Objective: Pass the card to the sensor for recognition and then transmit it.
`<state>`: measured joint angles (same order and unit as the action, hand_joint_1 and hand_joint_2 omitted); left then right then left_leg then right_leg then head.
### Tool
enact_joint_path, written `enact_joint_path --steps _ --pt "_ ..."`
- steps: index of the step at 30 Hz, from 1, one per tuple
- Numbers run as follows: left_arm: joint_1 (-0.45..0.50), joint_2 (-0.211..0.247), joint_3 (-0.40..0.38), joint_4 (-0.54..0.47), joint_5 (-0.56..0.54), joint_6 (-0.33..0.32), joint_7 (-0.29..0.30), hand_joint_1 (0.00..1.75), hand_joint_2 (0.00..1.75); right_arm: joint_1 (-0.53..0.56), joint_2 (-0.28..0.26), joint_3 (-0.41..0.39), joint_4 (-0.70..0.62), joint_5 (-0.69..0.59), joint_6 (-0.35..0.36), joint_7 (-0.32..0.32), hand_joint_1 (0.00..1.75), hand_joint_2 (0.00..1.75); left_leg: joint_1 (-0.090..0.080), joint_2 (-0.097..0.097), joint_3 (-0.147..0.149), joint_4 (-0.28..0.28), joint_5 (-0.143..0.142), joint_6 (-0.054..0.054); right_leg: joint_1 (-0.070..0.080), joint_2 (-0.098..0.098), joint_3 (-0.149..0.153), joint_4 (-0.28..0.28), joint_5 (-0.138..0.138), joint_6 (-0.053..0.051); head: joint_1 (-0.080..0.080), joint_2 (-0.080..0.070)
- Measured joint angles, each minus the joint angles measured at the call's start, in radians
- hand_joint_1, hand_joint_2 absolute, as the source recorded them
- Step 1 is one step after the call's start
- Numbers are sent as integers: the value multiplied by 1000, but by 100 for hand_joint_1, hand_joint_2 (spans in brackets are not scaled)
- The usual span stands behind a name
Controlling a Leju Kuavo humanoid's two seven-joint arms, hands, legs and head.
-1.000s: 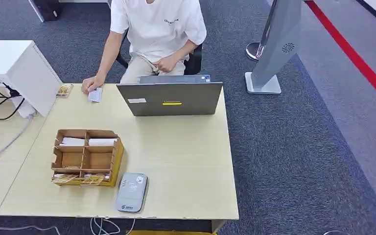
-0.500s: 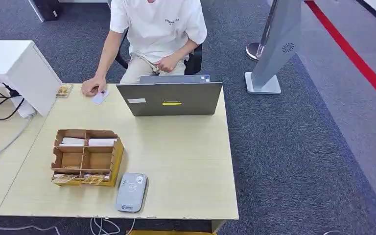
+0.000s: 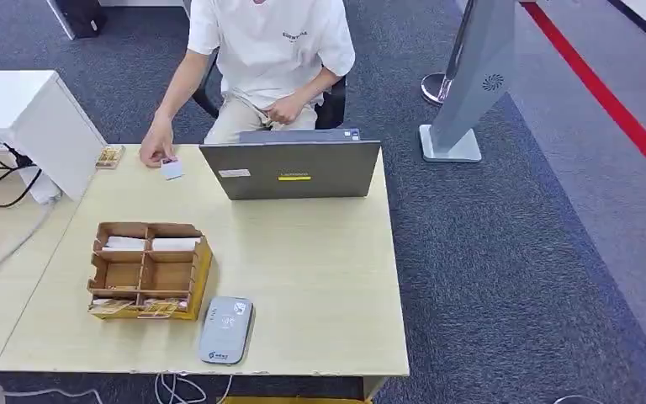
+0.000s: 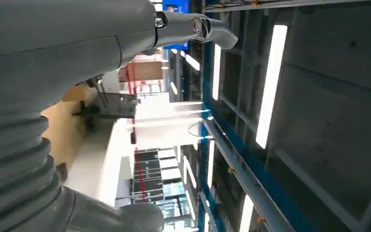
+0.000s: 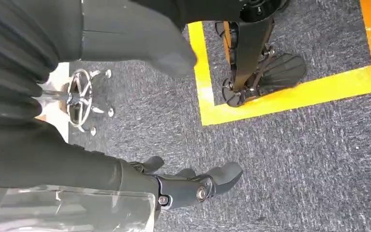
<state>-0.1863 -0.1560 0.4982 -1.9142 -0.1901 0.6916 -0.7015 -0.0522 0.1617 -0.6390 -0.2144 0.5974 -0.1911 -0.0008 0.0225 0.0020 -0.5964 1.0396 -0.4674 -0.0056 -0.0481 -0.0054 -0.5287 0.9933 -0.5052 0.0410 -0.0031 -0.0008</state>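
A grey card reader (image 3: 226,330) lies flat near the table's front edge, next to a wooden organizer box (image 3: 198,271). White cards (image 3: 175,244) lie in the box's far compartments. At the far side a seated person's hand (image 3: 156,151) touches a white card (image 3: 171,169) lying on the table beside the laptop. My left hand (image 4: 101,43) has its fingers (image 4: 207,30) stretched out and apart from the thumb, with nothing in it, against a ceiling. My right hand (image 5: 174,186) hangs over grey carpet, fingers loosely extended and holding nothing.
An open grey laptop (image 3: 291,170) stands at the table's (image 3: 320,278) far edge with its back to me. A white cabinet (image 3: 25,118) and black cables (image 3: 0,168) are at the left. A grey stand (image 3: 475,76) is on the carpet to the right.
The person's hand has slid the white card a little toward the laptop. A pale grey shape has come into the head view's lower left corner.
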Motion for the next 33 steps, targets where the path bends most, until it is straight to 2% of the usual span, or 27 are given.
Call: enact_joint_path --steps 4,6,7,9,13,14,16,17,19,20,21,23,25,29,33 --pt "-103 45 -24 73 -218 0 7 0 175 -3 0 1 1 17 3 8 0 175 0 -1 0 0 0 0 0 -1 0 0 0 0 0 0" --pt "-181 83 -38 178 -411 0 45 0 175 -5 0 4 2 29 8 17 0 175 0 -1 -1 0 1 -1 0 -1 0 0 1 0 0 0" --pt "-221 105 -45 226 -467 0 61 0 175 -7 0 8 2 34 11 21 0 175 0 -1 -1 0 2 0 0 0 2 1 2 0 1 0" --pt "-277 134 -50 292 -498 0 72 0 175 -10 0 12 2 37 11 22 0 175 0 4 -1 0 2 -1 0 4 0 1 4 -1 -1 0" --pt "-322 163 -62 369 -525 2 92 0 175 -9 0 18 5 38 12 25 0 175 0 5 -1 0 3 -1 0 6 -2 2 4 -1 0 0" --pt "-341 177 -71 401 -586 1 144 0 175 -10 0 19 5 42 15 29 0 175 0 5 -1 0 3 -1 0 5 -4 1 4 -1 1 0" --pt "-399 234 -109 506 -839 -21 338 0 175 -13 0 22 5 54 21 37 0 175 1 4 -1 0 3 -1 0 4 -5 1 4 -1 1 0" --pt "-440 271 -140 571 -953 -54 432 0 175 -14 -1 23 5 55 24 42 0 175 1 4 -2 0 4 -1 0 4 -5 2 4 -1 1 0" --pt "-555 340 -237 755 -1145 -199 611 0 175 -16 -4 24 5 59 34 43 0 175 3 4 -4 0 6 -2 2 4 -6 2 6 -3 1 0" --pt "-605 367 -278 833 -1201 -249 664 0 175 -18 -6 25 5 61 39 43 0 175 3 5 -4 0 7 -3 3 5 -5 2 7 -4 1 0" --pt "-647 388 -318 903 -1242 -272 698 0 175 -18 -8 25 5 63 45 43 0 175 3 7 -5 0 7 -4 3 8 -7 2 9 -3 0 0" --pt "-717 424 -394 1030 -1283 -283 750 0 175 -17 -13 25 5 64 65 33 0 175 3 11 -5 0 7 -4 3 12 -8 3 11 -4 0 0" --pt "-762 446 -449 1096 -1292 -289 760 0 175 -24 -14 25 4 62 75 23 0 175 3 12 -7 0 8 -4 3 14 -9 3 11 -4 0 0" --pt "-809 473 -520 1127 -1285 -343 764 0 175 -46 -14 25 4 61 76 31 0 175 3 11 -7 0 8 -4 3 13 -10 3 11 -4 0 0" --pt "-810 485 -556 1133 -1275 -350 772 0 175 -48 -14 25 4 61 77 24 0 175 4 11 -9 0 8 -4 4 12 -11 3 11 -4 0 0"
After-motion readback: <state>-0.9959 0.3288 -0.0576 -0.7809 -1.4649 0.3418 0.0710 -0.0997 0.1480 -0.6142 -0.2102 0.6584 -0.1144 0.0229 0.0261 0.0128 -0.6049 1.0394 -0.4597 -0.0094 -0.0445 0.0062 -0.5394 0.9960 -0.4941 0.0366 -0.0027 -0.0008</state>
